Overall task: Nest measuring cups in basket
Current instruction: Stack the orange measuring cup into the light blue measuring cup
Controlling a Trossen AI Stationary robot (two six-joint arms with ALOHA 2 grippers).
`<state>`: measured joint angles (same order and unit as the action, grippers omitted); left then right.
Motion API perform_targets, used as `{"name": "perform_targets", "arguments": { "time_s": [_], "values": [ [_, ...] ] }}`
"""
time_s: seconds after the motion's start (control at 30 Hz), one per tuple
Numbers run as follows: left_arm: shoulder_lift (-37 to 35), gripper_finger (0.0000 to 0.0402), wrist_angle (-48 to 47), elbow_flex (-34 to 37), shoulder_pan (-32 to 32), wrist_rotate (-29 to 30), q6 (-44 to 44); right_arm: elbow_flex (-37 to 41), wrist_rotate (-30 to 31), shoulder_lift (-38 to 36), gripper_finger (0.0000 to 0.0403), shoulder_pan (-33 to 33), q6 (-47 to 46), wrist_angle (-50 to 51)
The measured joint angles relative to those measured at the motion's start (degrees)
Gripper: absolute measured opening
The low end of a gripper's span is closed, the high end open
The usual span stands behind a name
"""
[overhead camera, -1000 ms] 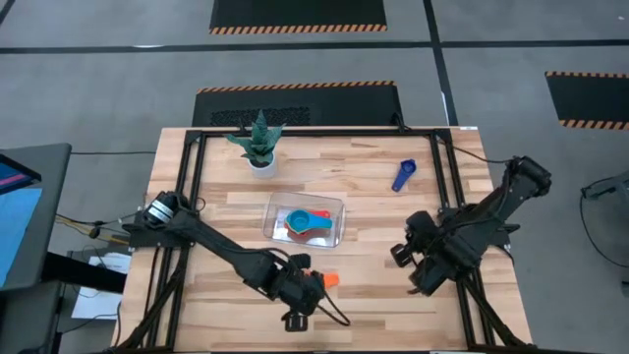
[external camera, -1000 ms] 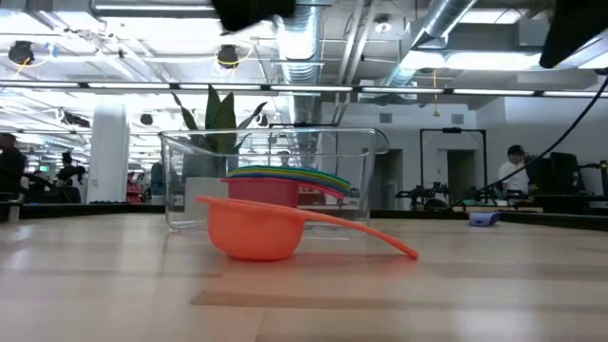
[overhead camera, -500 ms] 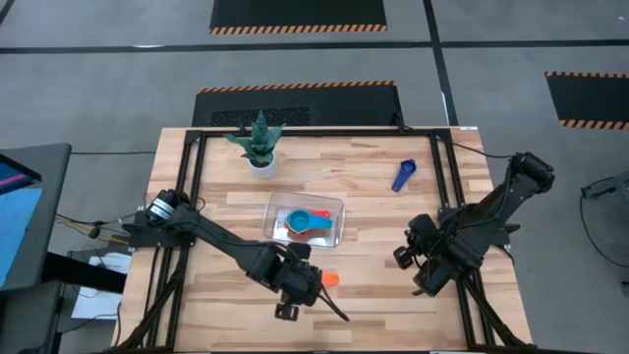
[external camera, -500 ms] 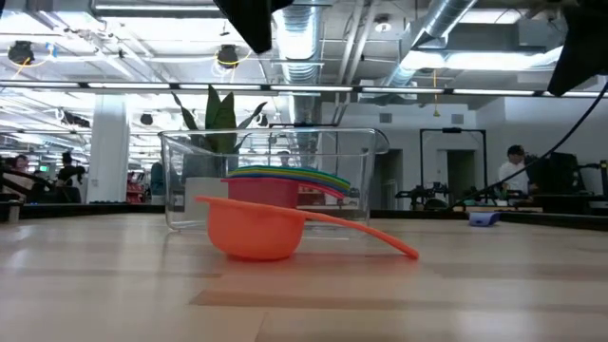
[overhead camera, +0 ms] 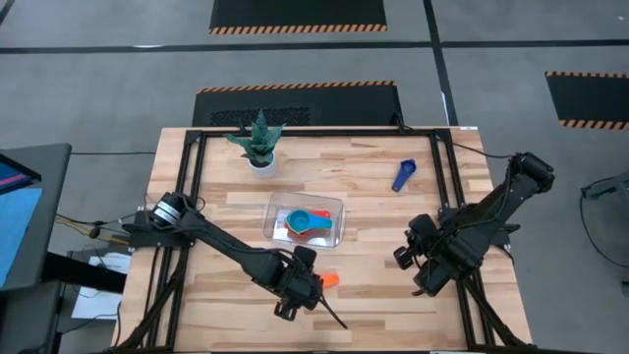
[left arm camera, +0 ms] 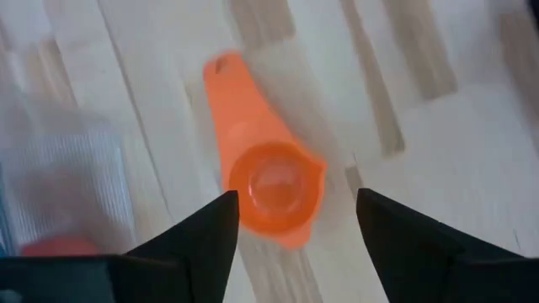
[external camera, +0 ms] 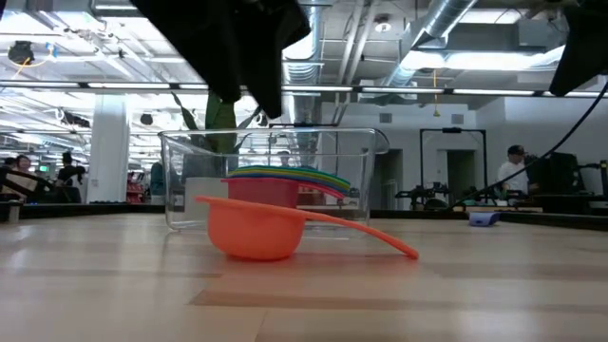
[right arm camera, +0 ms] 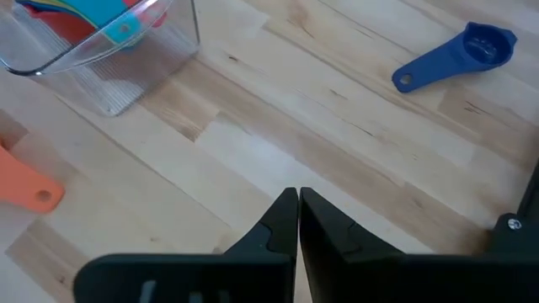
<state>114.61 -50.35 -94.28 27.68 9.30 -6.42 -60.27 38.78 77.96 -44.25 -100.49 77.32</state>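
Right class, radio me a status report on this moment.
Left pincer open above orange cup. Right pincer shut, idle. Dark blue cup lies outside basket. Nothing obstructing.

Left arm is reaching across the wooden surface (overhead camera: 197, 285) w/ its left pincer (overhead camera: 295, 295) hanging over the front edge area, just beside the orange cup (overhead camera: 329, 280); fingers are part open. Basket (overhead camera: 337, 208) is sitting mid-surface, holding nested cups (overhead camera: 307, 223), lighter blue on top, red showing underneath. Dark blue cup (overhead camera: 403, 175) is lying well apart, toward the back right. Potted plant (overhead camera: 257, 143) is standing at the back left. Right pincer (overhead camera: 408, 258) is waiting at the right side.
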Motion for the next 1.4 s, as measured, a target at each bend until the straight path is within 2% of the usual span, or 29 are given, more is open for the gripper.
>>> {"name": "perform_targets", "arguments": {
  "time_s": [0.17,0.4,0.6,0.97,1.1,1.4],
  "values": [
    [0.1,0.0219,1.1,0.3,0.0,-1.0,1.3,0.0,-0.2,0.0,0.0038,0.0,0.0,-0.1],
    [4.4,0.0215,2.9,0.2,0.1,-4.0,1.2,0.0,-0.3,0.0,0.0038,0.0,0.0,-0.2],
    [4.5,0.0215,3.0,0.7,-0.1,-1.1,1.3,0.0,-1.4,0.0,0.0038,0.0,-0.1,-0.2],
    [4.6,0.0214,5.4,5.2,-0.1,-3.0,2.1,0.0,-1.4,0.0,0.0038,0.0,-0.1,-0.3],
    [4.6,0.0214,5.9,5.4,-0.4,1.0,1.7,0.0,-1.4,0.0,0.0038,0.0,0.0,-0.3],
    [4.6,0.0214,8.4,5.4,-1.1,-1.9,2.1,0.0,-1.5,0.0,0.0038,0.0,-0.1,-0.5]
  ]
}}
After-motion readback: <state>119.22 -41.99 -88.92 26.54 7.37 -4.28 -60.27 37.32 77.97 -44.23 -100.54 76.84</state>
